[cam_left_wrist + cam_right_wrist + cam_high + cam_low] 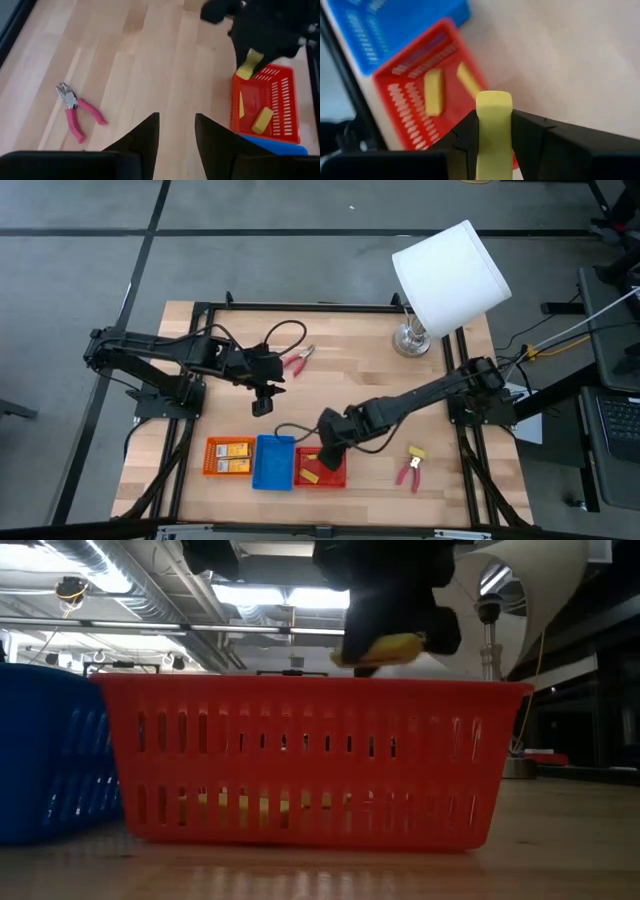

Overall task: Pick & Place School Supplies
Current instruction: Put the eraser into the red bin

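Observation:
My right gripper (pixel 328 448) hangs over the red mesh tray (pixel 335 476), shut on a small yellow block (pixel 494 107). In the low view the block (pixel 385 648) is just above the tray's rim (pixel 310 688). Two more yellow blocks (pixel 433 92) (pixel 468 80) lie on the tray's floor. My left gripper (pixel 262 405) is open and empty over bare table, left of the right arm. One pink-handled tool (pixel 75 112) lies on the table beyond my left gripper. A second one (pixel 410 473) and a yellow block (pixel 416 451) lie right of the red tray. My right gripper pinches the yellow block by its two long sides (pixel 495 135) between the two fingers. The block's free end (pixel 494 100) sticks out past the fingertips. The fingers point down at the tray from above. The block is lifted clear, over the red tray's far end.
A blue tray (pixel 275 462) stands against the red tray's left side. An orange tray (pixel 230 457) with flat yellow-orange packets stands left of that. A white-shaded lamp (pixel 445 280) stands at the far right. A dark cable (pixel 285 330) loops near the left arm.

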`<state>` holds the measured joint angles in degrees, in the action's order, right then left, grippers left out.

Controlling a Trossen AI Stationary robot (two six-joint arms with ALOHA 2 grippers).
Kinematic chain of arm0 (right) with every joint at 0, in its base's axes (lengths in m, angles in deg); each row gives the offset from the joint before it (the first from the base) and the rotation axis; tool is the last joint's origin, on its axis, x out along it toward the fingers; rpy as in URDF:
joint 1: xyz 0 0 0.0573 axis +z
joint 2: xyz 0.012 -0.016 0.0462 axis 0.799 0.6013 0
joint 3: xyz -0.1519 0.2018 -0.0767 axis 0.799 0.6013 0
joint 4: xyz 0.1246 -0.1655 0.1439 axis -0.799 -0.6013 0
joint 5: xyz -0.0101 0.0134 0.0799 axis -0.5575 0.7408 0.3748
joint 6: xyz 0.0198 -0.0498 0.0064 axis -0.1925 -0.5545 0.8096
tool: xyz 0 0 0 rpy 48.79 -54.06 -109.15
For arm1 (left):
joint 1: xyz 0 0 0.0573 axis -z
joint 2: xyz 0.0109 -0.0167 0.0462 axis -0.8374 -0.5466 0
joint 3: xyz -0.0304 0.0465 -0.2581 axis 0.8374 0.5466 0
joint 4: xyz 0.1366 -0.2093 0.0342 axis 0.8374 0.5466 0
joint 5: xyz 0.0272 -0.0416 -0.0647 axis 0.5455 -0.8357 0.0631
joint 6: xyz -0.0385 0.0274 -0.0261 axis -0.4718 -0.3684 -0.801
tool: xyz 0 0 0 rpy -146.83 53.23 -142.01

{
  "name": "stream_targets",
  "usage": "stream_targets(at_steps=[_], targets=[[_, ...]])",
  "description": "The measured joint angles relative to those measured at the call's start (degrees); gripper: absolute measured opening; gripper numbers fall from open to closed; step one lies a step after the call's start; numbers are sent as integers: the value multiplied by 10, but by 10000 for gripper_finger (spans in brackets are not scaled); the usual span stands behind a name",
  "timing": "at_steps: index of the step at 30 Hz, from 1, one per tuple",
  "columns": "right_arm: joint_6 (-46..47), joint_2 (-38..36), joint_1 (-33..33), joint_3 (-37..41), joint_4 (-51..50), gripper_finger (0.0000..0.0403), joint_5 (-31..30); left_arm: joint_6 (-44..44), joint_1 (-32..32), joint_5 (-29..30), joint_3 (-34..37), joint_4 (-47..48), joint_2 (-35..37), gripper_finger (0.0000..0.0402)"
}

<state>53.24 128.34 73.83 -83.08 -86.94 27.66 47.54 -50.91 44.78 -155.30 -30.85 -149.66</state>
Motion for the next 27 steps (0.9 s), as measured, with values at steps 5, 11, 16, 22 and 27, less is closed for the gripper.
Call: stream_targets(at_steps=[5,11,16,22,27], targets=[[-16,55,8,-14,33,92,61,0,0,17,0,13,18,120],[-29,82,11,-33,43,95,74,0,0,43,0,28,52,120],[-31,82,8,-34,49,130,71,-2,0,65,0,35,83,120],[-7,82,8,-34,48,171,69,-16,0,108,0,67,118,120],[1,74,5,-33,36,176,44,1,0,119,12,83,160,120]])
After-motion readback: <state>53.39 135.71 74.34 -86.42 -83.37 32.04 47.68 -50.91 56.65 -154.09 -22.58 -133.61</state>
